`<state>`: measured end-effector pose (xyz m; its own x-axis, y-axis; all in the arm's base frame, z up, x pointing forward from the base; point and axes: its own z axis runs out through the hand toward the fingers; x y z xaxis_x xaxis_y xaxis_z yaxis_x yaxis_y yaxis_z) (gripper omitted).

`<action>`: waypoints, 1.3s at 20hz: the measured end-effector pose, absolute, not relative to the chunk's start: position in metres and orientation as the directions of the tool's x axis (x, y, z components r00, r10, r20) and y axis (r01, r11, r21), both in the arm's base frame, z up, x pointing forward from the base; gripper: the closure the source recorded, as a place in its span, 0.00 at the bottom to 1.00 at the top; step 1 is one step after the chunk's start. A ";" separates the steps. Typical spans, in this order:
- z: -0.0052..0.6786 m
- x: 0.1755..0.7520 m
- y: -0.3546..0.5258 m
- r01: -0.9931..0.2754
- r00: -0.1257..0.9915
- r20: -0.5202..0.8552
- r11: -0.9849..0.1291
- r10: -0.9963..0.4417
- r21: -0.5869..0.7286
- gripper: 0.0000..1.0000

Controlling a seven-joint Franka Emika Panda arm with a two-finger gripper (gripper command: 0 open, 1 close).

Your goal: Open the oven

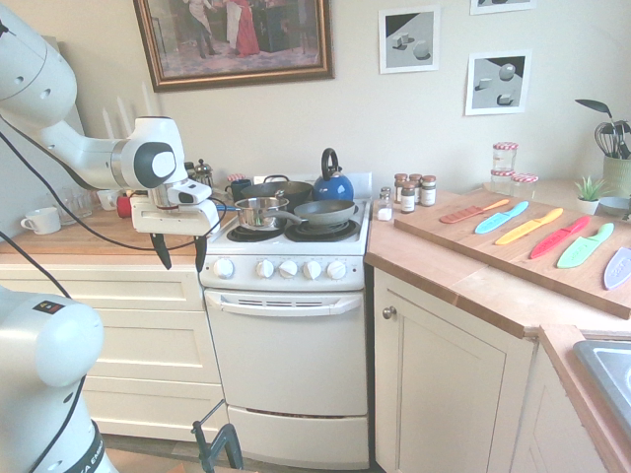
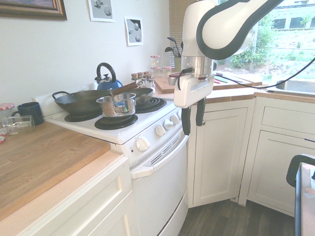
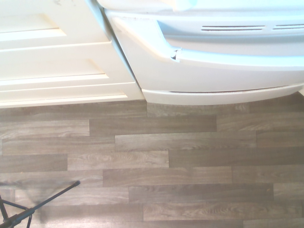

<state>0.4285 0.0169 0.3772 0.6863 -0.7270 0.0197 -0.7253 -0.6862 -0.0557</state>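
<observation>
Approach stage: the gripper (image 1: 180,258), fingers apart (nothing between them), hangs before the closed oven (image 1: 286,360); next, probably, descent toward the handle (image 1: 286,304) at four o'clock.

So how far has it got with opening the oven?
Not far, it seems. The pincer is lowered with its fingers apart and nothing between them, so nothing is in hand. The oven door is shut. Left to do: reach the white bar handle, take hold and pull the door open.
</observation>
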 end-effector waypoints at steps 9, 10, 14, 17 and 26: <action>0.311 0.444 -0.079 -0.801 0.598 0.043 -0.599 -0.801 -0.009 0.00; 0.297 0.452 -0.092 -0.802 0.597 0.046 -0.597 -0.801 -0.010 0.00; 0.261 0.501 -0.099 -0.766 0.637 0.093 -0.642 -0.765 -0.034 0.00; 0.252 0.533 -0.101 -0.758 0.644 0.118 -0.651 -0.756 -0.037 0.00; 0.205 0.593 -0.099 -0.738 0.664 0.135 -0.674 -0.735 -0.042 0.00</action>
